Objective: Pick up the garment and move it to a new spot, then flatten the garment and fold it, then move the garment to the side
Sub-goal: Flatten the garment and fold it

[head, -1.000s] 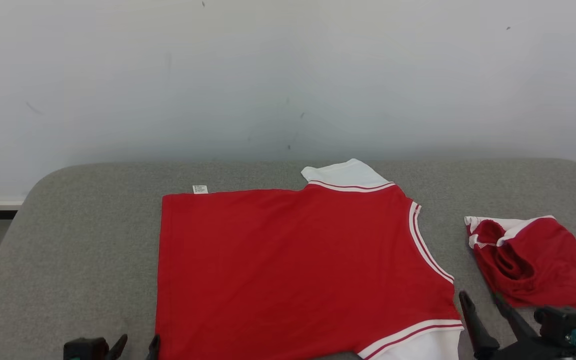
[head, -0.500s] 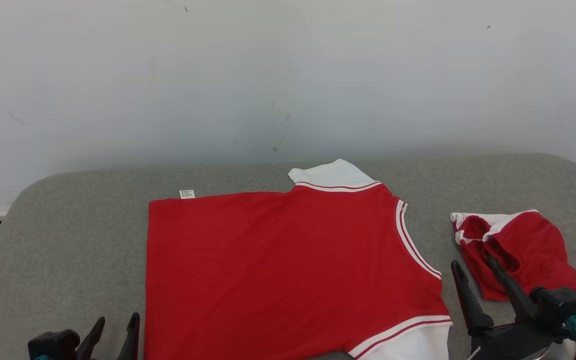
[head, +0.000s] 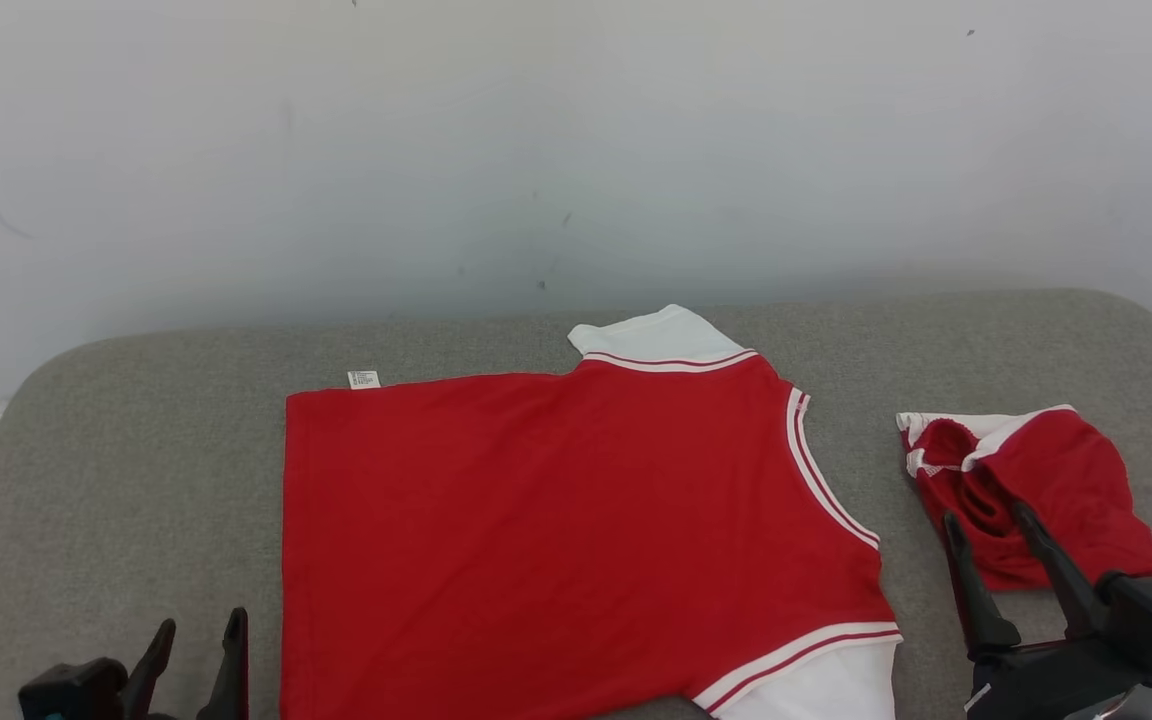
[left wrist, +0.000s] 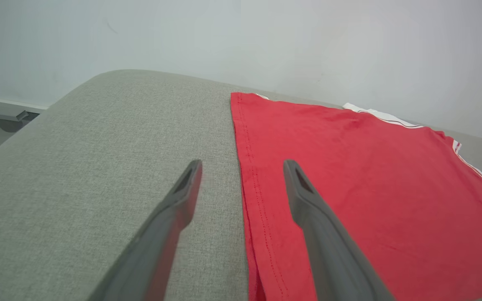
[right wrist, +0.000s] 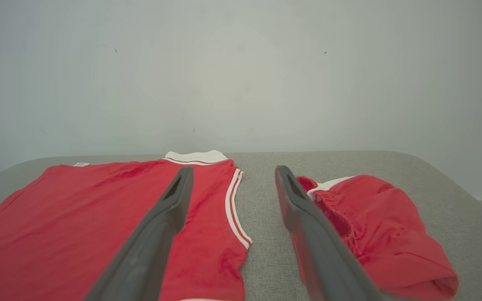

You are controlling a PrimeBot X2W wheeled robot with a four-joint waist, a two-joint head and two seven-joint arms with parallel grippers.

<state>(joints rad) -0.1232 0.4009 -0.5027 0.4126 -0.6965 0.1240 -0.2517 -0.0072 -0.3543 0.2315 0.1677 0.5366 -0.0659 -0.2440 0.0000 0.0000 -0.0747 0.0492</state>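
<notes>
A red garment [head: 556, 530] with white sleeves and striped trim lies flat and spread on the grey table [head: 136, 420]. It also shows in the left wrist view [left wrist: 370, 188] and in the right wrist view [right wrist: 78, 217]. My left gripper [head: 202, 620] stands open at the lower left, just off the garment's left hem. In its own view the left gripper [left wrist: 243, 164] straddles that hem edge from above. My right gripper [head: 986, 513] is open too. The right gripper [right wrist: 234, 169] hangs over the bare strip between the garment's neck edge and a crumpled red piece. Neither holds anything.
A crumpled red and white cloth piece [head: 1046, 490] sits at the table's right, its near edge behind my right fingers; the right wrist view shows the piece [right wrist: 375, 225] beside the right finger. A pale wall [head: 576, 150] rises behind the table. The table's far corners are rounded.
The head camera has shifted, sliding the whole picture left and up. Against the garment, my right gripper has moved forward and right toward the crumpled piece; my left gripper has risen, slightly left of the hem.
</notes>
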